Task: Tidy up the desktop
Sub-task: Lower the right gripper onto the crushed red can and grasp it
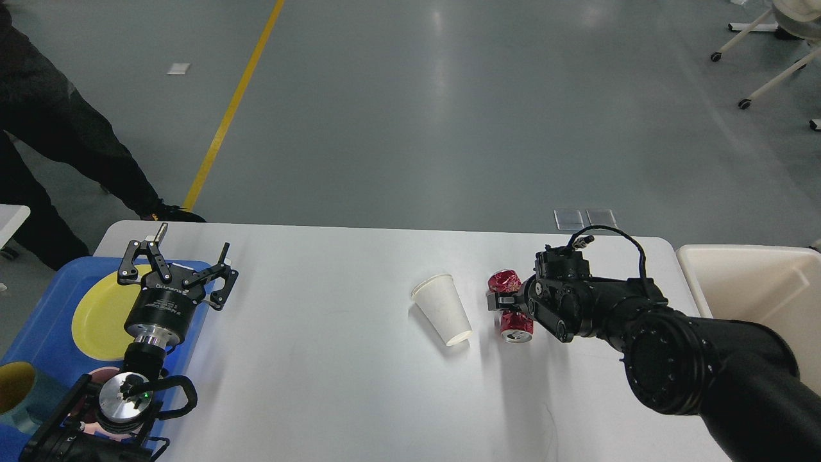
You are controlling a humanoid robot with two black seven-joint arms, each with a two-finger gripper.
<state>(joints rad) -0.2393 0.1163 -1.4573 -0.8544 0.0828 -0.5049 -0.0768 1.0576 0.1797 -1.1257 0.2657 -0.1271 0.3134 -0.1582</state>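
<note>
Desktop counter fills the lower view, and the right gripper near its far right corner has its jaws clamped on a crushed red can. White paper cup lies tipped just beside it. Left gripper hangs jaws wide over the blue tray at the left edge.

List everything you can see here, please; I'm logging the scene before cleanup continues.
desktop: one, white, fills the foreground
paper cup: one, white, lying on its side mid-table
crushed can: one, red, at the right claw, right of the cup
tray: one, blue, left edge
plate: one, yellow, on the tray
bin: one, beige, off the right end
person: one, dark clothes, far left
left claw: black, open, above the tray
right claw: black, closed on the can
</note>
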